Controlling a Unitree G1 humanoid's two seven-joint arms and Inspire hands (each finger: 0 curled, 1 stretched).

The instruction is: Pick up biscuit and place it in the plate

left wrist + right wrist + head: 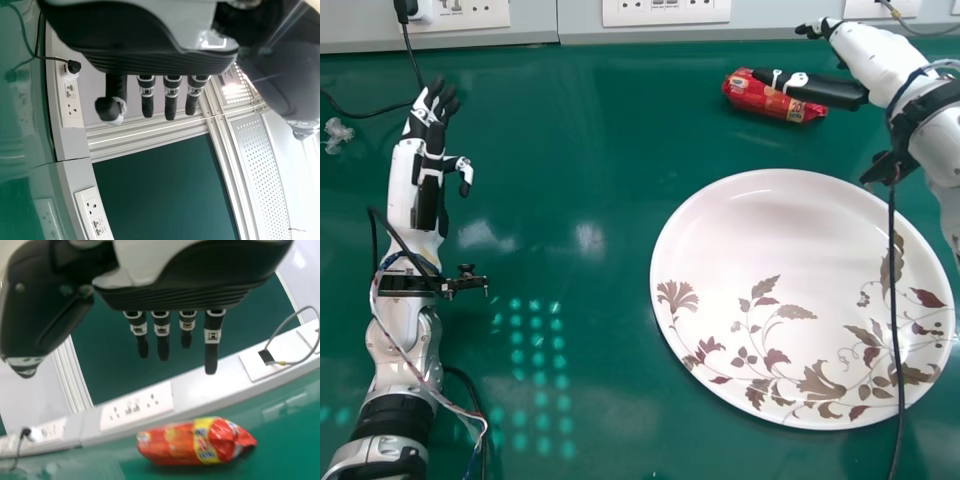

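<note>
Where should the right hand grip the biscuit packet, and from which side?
Probably mid-length, from the right, hand level, thumb on the near long side, fingers on the far: the packet lies lengthwise across the head view, narrow from front to back.

Head view downward, wrists' seemingly forward

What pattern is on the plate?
The plate is white with brown and maroon leaves and flowers, best seen in the head view.

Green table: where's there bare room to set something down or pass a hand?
The widest free patch of the table lies between the left hand and the plate. The plate's middle is bare. It's crowded beyond the plate, around the biscuit packet and right hand; a cable crosses the plate's right side.
</note>
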